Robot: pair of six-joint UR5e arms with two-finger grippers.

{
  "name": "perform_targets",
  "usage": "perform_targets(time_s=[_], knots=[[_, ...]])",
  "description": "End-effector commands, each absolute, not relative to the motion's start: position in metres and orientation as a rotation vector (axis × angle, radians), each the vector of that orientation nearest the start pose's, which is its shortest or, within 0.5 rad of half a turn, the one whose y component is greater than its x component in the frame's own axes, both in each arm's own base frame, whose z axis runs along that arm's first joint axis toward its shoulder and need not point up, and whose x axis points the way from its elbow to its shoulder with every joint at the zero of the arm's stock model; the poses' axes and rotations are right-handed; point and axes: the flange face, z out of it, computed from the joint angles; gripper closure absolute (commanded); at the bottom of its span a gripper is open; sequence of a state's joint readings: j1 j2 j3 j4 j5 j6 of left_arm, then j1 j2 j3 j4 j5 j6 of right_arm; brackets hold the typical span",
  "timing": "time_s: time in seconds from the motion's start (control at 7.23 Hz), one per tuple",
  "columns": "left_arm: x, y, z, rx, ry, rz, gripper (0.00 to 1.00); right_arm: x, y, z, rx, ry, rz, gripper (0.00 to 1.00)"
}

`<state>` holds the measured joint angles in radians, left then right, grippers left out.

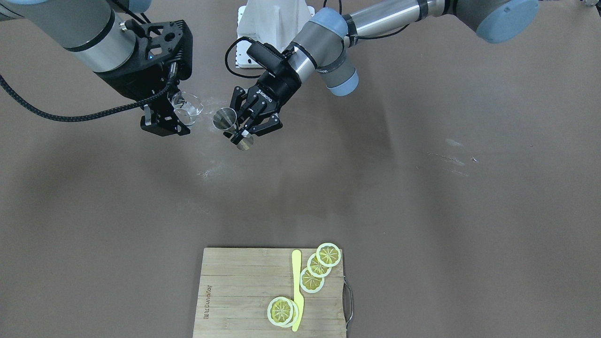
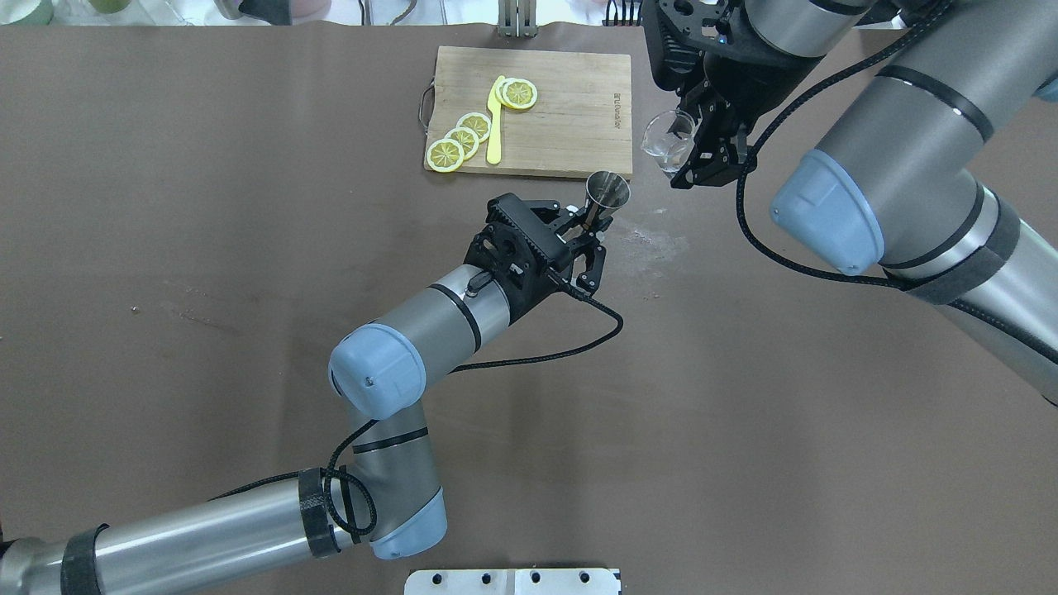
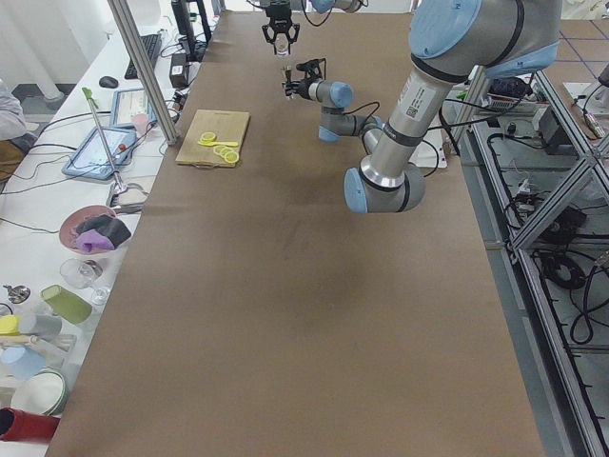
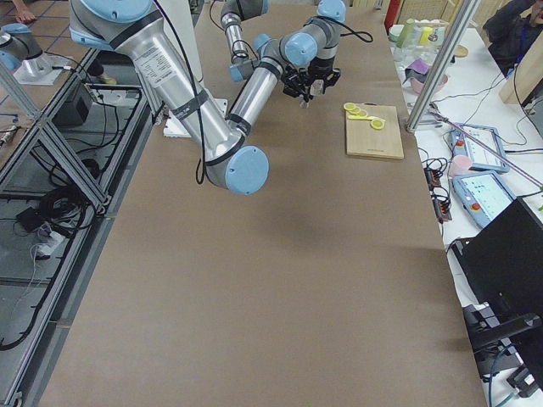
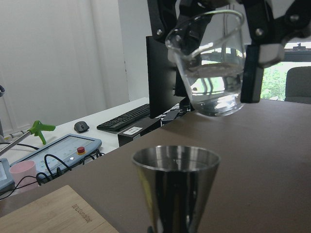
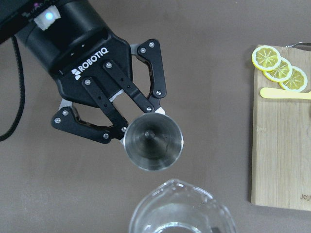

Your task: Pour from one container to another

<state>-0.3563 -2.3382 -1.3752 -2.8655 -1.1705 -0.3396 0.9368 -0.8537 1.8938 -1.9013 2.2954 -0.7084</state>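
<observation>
A steel jigger [image 1: 225,118] [image 2: 606,191] [image 6: 153,141] stands upright above the table, its waist held in my shut left gripper [image 1: 240,133] [image 2: 585,228]. Its open, empty cup [image 5: 176,170] fills the bottom of the left wrist view. A clear glass beaker [image 1: 186,108] [image 2: 668,142] [image 5: 211,63] [image 6: 182,208] holding a little clear liquid hangs beside and above the jigger, slightly tilted, with my right gripper [image 1: 168,117] [image 2: 702,157] shut on it. The beaker's rim is apart from the jigger's rim.
A wooden cutting board [image 1: 235,291] [image 2: 570,107] carries several lemon slices [image 1: 312,280] [image 2: 463,140] and a yellow knife [image 1: 296,288] [image 2: 494,132]. A pale smear [image 2: 653,245] marks the brown table under the jigger. Monitors and keyboards stand off the table's far side.
</observation>
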Motion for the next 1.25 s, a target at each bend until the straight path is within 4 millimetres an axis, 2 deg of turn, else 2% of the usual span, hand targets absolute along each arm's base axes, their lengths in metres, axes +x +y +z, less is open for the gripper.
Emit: perform_targets(time_s=[0.0, 0.69, 1.11], knots=[[0.581, -0.399, 0.134, 1.497, 1.086, 0.238, 1.0, -0.306, -0.526, 0.126, 0.73, -0.656, -1.494, 1.0], [0.58, -0.399, 0.136, 1.496, 1.085, 0.239, 1.0, -0.339, -0.509, 0.112, 0.674, -0.6, -1.553, 1.0], [0.579, -0.4, 0.135, 1.498, 1.086, 0.236, 1.0, -0.339, -0.506, 0.101, 0.621, -0.573, -1.548, 1.0]])
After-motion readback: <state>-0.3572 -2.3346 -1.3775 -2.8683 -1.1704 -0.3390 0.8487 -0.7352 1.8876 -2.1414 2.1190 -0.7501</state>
